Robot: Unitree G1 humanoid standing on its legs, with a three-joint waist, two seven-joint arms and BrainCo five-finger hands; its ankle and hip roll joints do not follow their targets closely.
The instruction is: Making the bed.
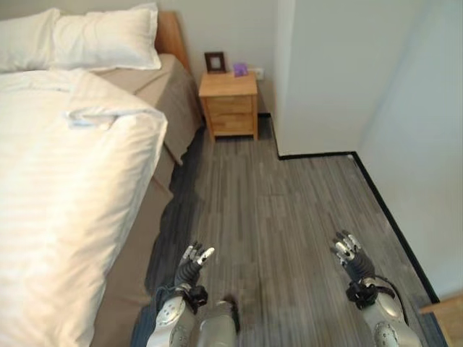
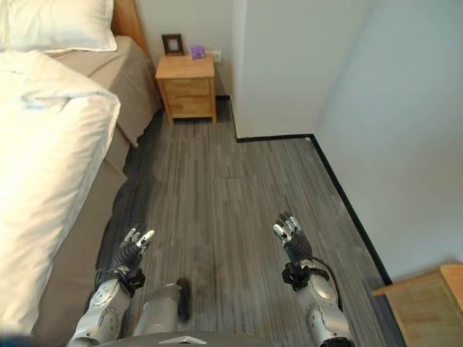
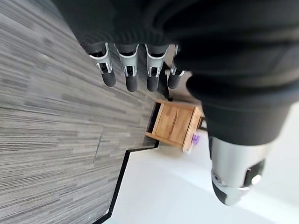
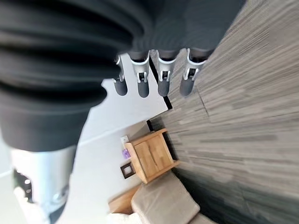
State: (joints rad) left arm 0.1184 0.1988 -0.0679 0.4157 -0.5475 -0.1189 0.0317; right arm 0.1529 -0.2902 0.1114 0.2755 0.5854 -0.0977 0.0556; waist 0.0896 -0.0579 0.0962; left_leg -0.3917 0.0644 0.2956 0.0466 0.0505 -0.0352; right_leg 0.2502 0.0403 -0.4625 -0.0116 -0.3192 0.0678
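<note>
Closest in, both hands are just hanging over the wood-look floor [image 1: 289, 217] with nothing in them. The left hand [image 1: 194, 262] has its fingers [image 3: 130, 74] straight and spread a bit, thumb off to the side, and it sits right next to the bed's edge without touching it. The right hand [image 1: 350, 253] is the same deal: fingers [image 4: 161, 79] loose and straight, well clear of the bed and nearer the wall [image 1: 419, 144].

Next out is the bed [image 1: 126, 289] itself, along the robot's left. The white duvet [image 1: 65, 195] is bunched and folded back on itself, so a strip of tan sheet [image 1: 173, 101] is showing along the near side and up toward the head. That's the bit that needs fixing, I'd say.

If I were doing this step, I'd turn toward the bed first and get both hands over the duvet's folded edge [image 1: 108, 119], one near the corner and one further along, then grab a decent fold of cloth rather than a pinch so it doesn't slip. Pull evenly toward the headboard, keep both hands level, or it'll go on crooked.

Furthest back: two white pillows [image 1: 101, 40] at the head, and a small wooden nightstand [image 1: 230, 105] in the corner with a dark picture frame [image 1: 215, 62] and a little purple thing [image 1: 240, 69] on top.
</note>
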